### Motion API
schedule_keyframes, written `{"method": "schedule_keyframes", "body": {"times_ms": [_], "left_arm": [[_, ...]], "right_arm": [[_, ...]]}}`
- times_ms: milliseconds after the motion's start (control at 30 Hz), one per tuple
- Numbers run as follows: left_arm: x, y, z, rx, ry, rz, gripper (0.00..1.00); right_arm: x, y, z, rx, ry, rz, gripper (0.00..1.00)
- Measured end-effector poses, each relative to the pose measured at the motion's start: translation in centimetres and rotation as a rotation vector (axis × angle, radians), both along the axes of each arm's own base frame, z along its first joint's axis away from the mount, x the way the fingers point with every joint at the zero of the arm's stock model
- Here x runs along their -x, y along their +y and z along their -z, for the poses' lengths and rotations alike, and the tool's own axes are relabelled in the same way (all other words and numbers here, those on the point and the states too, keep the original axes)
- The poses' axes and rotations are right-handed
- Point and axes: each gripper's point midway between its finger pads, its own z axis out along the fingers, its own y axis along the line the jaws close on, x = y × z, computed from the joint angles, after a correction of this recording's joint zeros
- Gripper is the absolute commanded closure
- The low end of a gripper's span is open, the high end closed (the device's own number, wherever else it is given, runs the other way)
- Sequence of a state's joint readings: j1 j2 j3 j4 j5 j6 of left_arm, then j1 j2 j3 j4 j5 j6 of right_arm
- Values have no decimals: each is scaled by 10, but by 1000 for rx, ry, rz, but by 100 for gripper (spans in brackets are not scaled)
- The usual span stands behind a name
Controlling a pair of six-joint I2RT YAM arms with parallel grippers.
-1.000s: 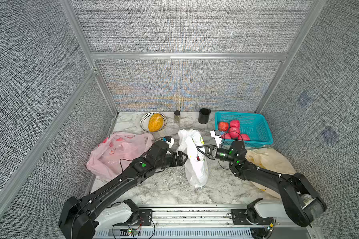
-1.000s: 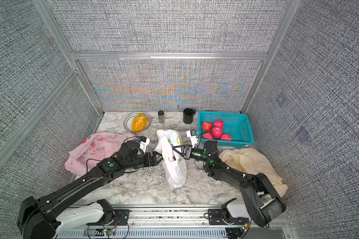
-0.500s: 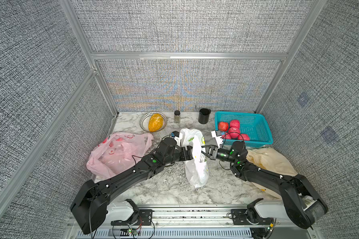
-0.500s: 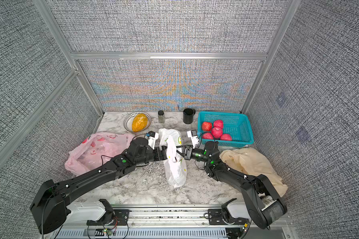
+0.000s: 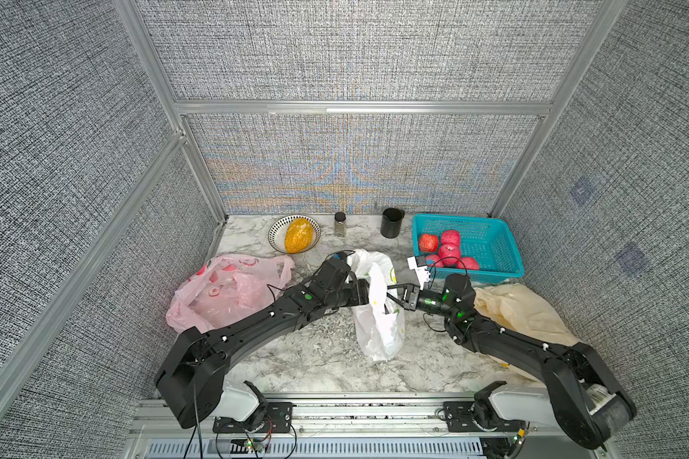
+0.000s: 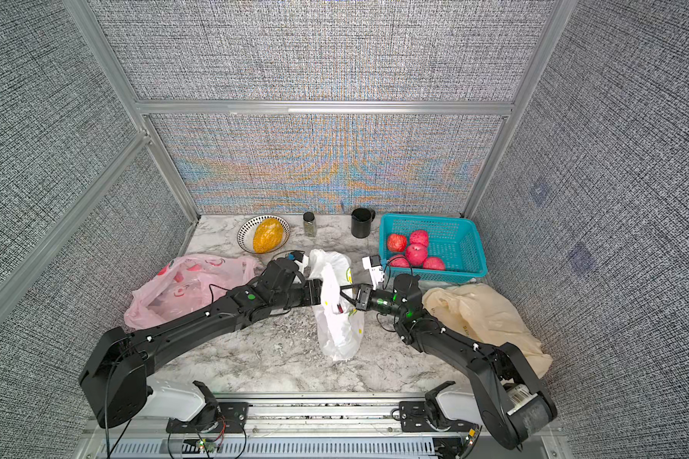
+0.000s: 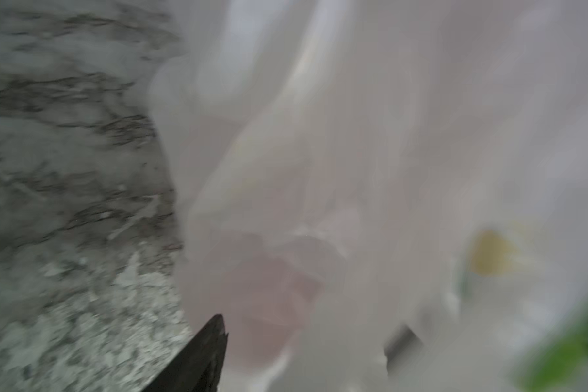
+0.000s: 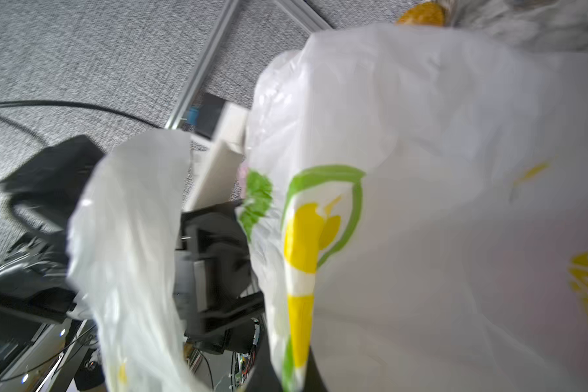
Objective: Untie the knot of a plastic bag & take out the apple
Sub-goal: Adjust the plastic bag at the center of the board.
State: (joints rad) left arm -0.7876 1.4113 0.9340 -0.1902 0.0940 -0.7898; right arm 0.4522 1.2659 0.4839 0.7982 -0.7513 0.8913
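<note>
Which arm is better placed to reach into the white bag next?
Left, probably: the left fingers are at the mouth of the white bag; right fingers are shut on its edge, holding it up.

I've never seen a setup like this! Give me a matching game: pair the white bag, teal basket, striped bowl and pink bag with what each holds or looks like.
Things:
1. white bag
2. teal basket
3. striped bowl
4. pink bag

Descriptions:
a. holds red apples
b. stands in the middle, with green and yellow print
c. holds a yellow-orange fruit
d. lies crumpled on the robot's left side

Pairs: 1-b, 2-a, 3-c, 4-d.
</note>
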Motion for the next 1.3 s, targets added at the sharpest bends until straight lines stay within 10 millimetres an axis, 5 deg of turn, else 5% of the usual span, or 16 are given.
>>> {"method": "schedule_keyframes", "body": {"times_ms": [67,300,533,667,767,900,1033,1300], "left_arm": [[6,8,7,-22,8,-7,44],[5,21,-4,-5,-56,-51,42],[-7,4,0,-22,-55,-18,17],[-11,-8,5,-5,-46,13,17],[-18,-15,20,-44,-8,15,28],[-26,-20,48,-120,63,25,74],[-23,-14,62,-153,107,32,99],[-22,11,35,-140,38,19,100]], "right_arm": [[2,0,-4,-4,-19,-10,100],[-2,0,-5,1,-27,-8,100],[-2,1,0,17,-26,-11,100],[-3,1,8,34,-9,-12,100],[-3,1,10,38,-4,-12,100],[-3,0,11,44,2,-12,100],[-2,-6,14,55,10,4,100],[-13,-29,39,183,80,63,100]]}}
